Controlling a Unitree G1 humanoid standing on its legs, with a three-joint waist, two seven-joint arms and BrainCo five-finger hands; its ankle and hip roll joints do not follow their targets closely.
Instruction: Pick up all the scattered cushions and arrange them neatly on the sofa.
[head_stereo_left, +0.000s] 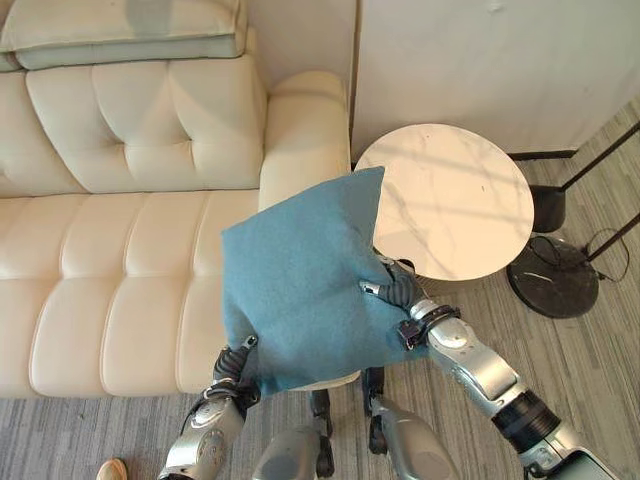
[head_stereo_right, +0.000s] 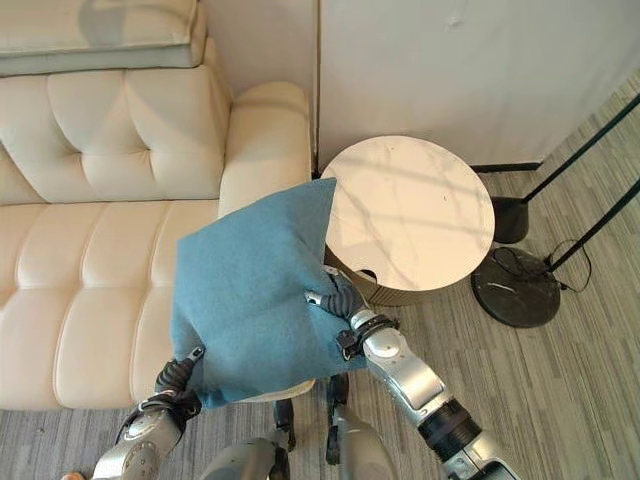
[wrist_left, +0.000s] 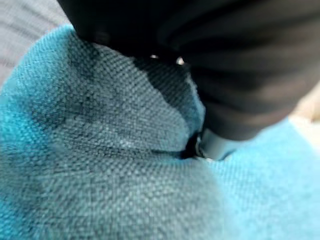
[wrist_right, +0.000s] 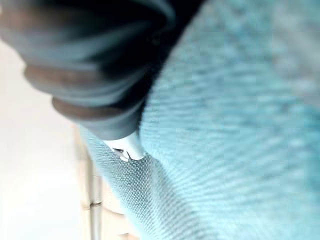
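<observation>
Blue fabric cushion (head_stereo_left: 300, 285) is held up between both hands over the cream sofa's (head_stereo_left: 110, 290) front edge beside its armrest, left hand (head_stereo_left: 234, 368) and right hand (head_stereo_left: 398, 290) pressed against it, fingers partly closed on it.

The cream tufted sofa (head_stereo_left: 120, 250) is standing on the grey striped floor (head_stereo_left: 590, 380) and is backing against the pale wall (head_stereo_right: 430, 70). A cream cushion (head_stereo_left: 125, 30) is lying along the top of the sofa's backrest. Just beside the sofa's armrest, a round white side table (head_stereo_left: 445, 200) is standing on the floor. Beyond the table from the sofa, a round dark lamp base (head_stereo_left: 552, 278) is resting on the floor.
</observation>
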